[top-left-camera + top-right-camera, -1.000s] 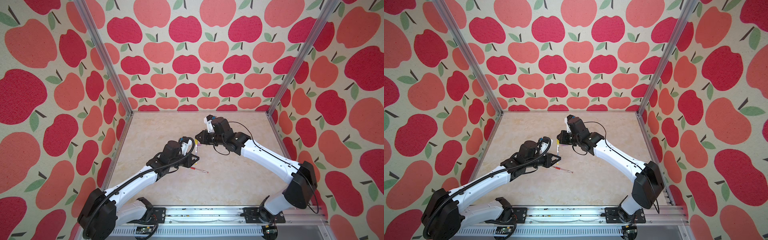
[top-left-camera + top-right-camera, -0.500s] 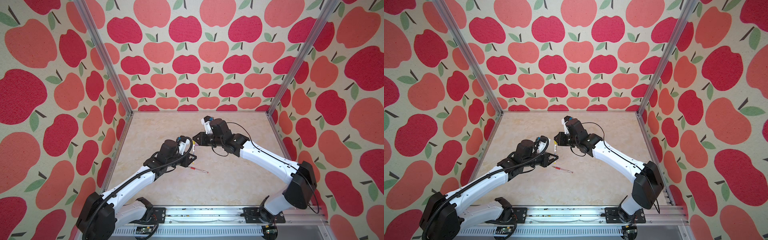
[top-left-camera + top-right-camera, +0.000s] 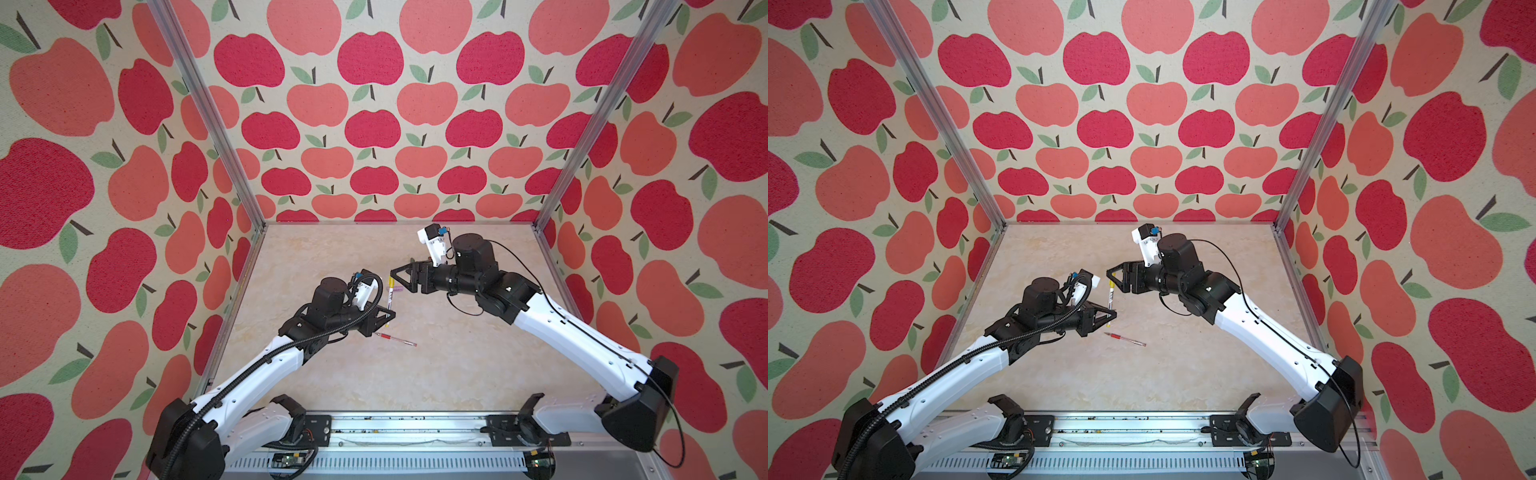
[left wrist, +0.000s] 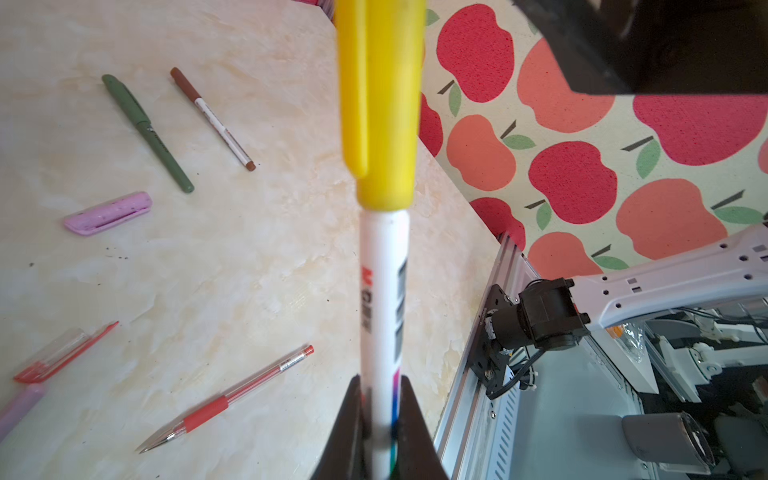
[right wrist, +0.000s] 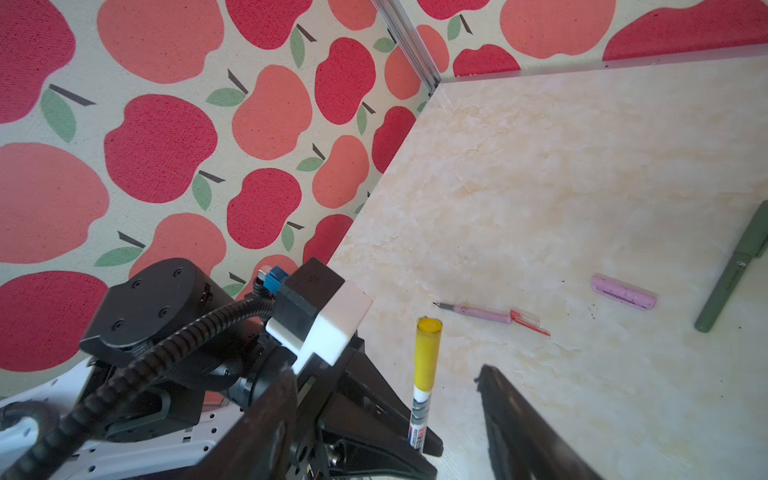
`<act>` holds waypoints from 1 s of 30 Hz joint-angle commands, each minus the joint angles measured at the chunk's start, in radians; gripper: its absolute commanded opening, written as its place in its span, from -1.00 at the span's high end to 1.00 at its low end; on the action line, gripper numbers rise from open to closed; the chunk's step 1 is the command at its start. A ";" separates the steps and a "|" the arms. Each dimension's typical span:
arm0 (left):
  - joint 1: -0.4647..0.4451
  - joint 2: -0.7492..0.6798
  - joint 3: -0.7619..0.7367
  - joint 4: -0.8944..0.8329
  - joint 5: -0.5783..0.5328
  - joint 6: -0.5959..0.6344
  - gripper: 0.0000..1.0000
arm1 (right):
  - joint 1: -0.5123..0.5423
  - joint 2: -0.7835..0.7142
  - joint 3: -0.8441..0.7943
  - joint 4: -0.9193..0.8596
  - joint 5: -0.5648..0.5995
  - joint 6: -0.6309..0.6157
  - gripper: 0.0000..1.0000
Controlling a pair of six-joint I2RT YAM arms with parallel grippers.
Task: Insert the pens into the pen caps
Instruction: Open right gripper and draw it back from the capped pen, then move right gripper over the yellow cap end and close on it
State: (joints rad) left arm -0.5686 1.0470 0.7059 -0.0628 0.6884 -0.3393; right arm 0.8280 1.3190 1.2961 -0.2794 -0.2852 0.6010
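Note:
My left gripper (image 3: 388, 318) (image 3: 1111, 316) (image 4: 380, 415) is shut on the lower barrel of the white-and-yellow pen (image 3: 390, 299) (image 3: 1110, 300) (image 4: 384, 291), held upright above the table. The yellow cap (image 4: 380, 104) (image 5: 428, 357) sits on the pen's upper end. My right gripper (image 3: 398, 279) (image 3: 1113, 279) (image 5: 386, 374) stands open beside that end, its fingers apart from the cap on both sides. The red pen (image 3: 397, 338) (image 3: 1125, 339) (image 4: 232, 399) lies uncapped on the table below my left gripper.
On the table lie a dark green pen (image 4: 147, 129) (image 5: 733, 274), a white-and-brown pen (image 4: 216, 122), a lilac cap (image 4: 108, 212) (image 5: 623, 291), a pink pen (image 5: 482, 312) and a red cap (image 4: 62, 353) (image 5: 530, 322) touching it. Apple-patterned walls enclose three sides.
My right gripper's jaws have opened wide off the yellow cap, which stays on the pen. My left gripper keeps its hold and has hardly moved.

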 commanded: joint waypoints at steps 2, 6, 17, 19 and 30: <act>0.004 -0.020 0.015 0.004 0.165 0.043 1.00 | -0.022 -0.030 -0.018 -0.049 -0.115 -0.099 -0.40; 0.002 -0.029 0.021 0.001 0.223 0.046 1.00 | -0.030 -0.033 -0.014 -0.049 -0.203 -0.131 -0.33; -0.002 -0.015 0.050 0.004 0.256 0.052 1.00 | -0.055 -0.008 -0.016 -0.049 -0.258 -0.141 -0.17; -0.005 -0.014 0.052 0.006 0.254 0.054 1.00 | -0.064 -0.007 -0.020 -0.052 -0.251 -0.139 -0.16; -0.015 0.007 0.066 0.016 0.247 0.058 1.00 | -0.090 0.035 -0.025 -0.008 -0.311 -0.085 0.01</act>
State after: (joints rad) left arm -0.5785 1.0477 0.7341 -0.0620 0.9173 -0.3115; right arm 0.7391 1.3308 1.2781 -0.3046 -0.5461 0.4961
